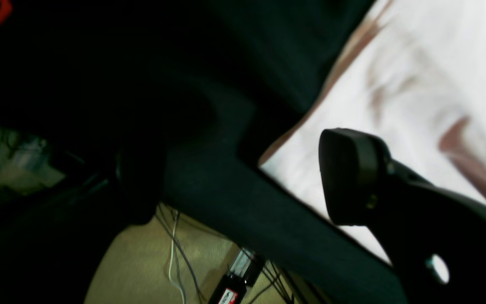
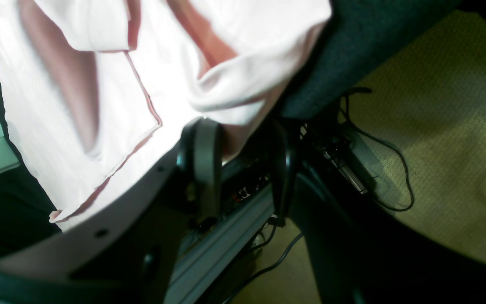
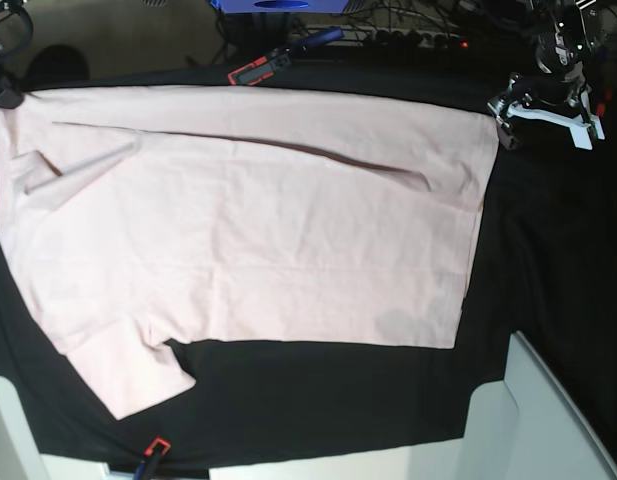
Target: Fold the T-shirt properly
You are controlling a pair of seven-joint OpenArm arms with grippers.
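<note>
Table cloth [image 3: 318, 400], black, spread nearest, with a small red-and-black clip [image 3: 153, 450] at its near edge. Laid flat on it, filling most of the cloth, plain side up: T-shirt [image 3: 248, 230], large, pale pink, short-sleeved. Near sleeve [image 3: 138, 375] stretched out toward the near edge; far sleeve [image 3: 48, 170] creased and partly doubled over the body. Hem turned toward the left arm's side, straight and a little rumpled. Long shallow ridge across the far part of the body, faint wrinkles elsewhere. At the far hem corner, left gripper [image 1: 243, 177], jaws spread wide, released, nothing between them, one pad [image 1: 348, 177] over pink fabric. At the far sleeve-side corner, right gripper [image 2: 243, 139], fingers parted, a hanging fold of the shirt at their tips, unpinched. Beyond the table, a red-and-black tool [image 3: 258, 68] and cables [image 3: 408, 25] on the floor.
</note>
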